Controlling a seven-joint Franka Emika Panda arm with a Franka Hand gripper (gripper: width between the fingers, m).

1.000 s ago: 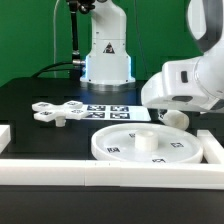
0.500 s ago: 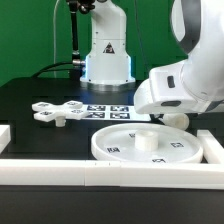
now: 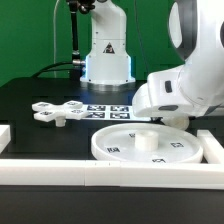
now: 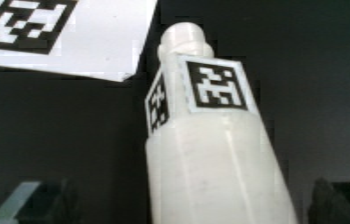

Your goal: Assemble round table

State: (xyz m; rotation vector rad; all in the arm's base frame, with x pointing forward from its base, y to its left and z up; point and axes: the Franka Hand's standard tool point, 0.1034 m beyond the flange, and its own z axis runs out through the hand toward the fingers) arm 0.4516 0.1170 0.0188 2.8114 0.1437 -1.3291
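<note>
As the white robot arm (image 3: 185, 85) sits lower than 1 s ago, its gripper (image 4: 186, 198) straddles the short white cylindrical plastic leg (image 4: 207, 140).
Wrist view: jaws spread wide, one dark finger (image 4: 30, 200) each side of the leg, not clamping. The leg lies on the black table (image 3: 30, 95), b&w tag up, narrow end near the marker board (image 4: 65, 35). Exterior view: arm also shifted toward the exterior view's left vs earlier. The large rimmed white round disc (image 3: 145, 143) and white cross-shaped base piece (image 3: 55, 112) are unmoved.

- Round disc (image 3: 150, 146) lies near, centre-right, on the black surface (image 3: 20, 95).
- Cross-shaped base piece (image 3: 57, 112): exterior view's left, farther back.
- Robot arm (image 3: 185, 88) hangs over the disc's far edge.
</note>
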